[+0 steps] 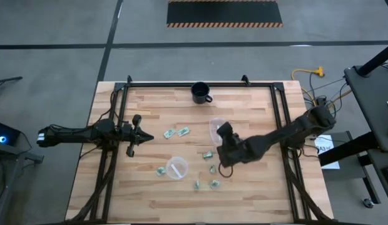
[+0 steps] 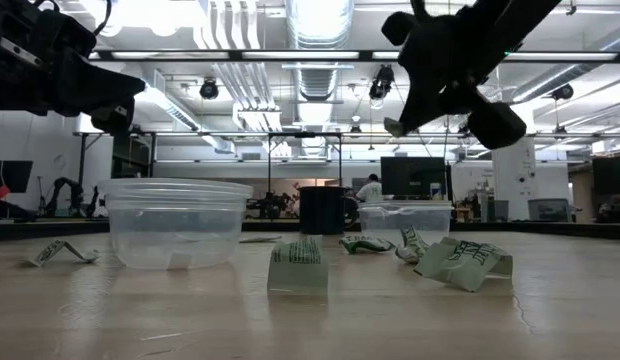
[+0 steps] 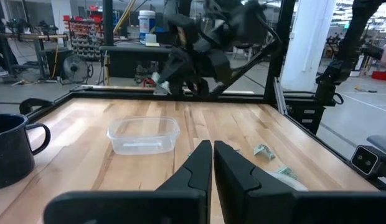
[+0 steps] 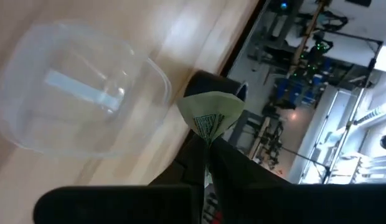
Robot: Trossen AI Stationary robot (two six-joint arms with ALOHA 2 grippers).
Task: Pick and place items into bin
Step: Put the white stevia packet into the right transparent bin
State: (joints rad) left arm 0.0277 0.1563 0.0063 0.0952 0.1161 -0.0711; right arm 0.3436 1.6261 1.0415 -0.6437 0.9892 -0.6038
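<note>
Several small light-green and white wrapped pieces lie crumpled on the wooden table [image 1: 119, 187], among them one near the left arm [image 1: 176, 132], one near the middle [image 1: 208, 154] and one by the near edge [image 1: 198, 184]. Two clear plastic bins stand on it, a round one [image 1: 177, 167] and a farther one [image 1: 213, 127]. My right gripper [image 1: 221, 130] is raised beside the farther bin [image 4: 81, 93] and shut on one piece [image 4: 209, 114]. My left gripper [image 1: 149, 136] hovers shut over the table's left part and holds nothing. My right gripper pinches one wrapped piece between its two fingertips [image 4: 202, 155]. The folded green-and-white end [image 4: 210, 111] sticks out past them. The fingers slant down from the table's right side. The piece [image 2: 395, 127] is lifted well clear of the table, beside the farther bin's rim.
A black mug [image 1: 201, 92] stands near the far edge. A black metal frame [image 1: 278, 112] runs along the table's sides and far edge. Bare wood lies along the near edge and in the left corner.
</note>
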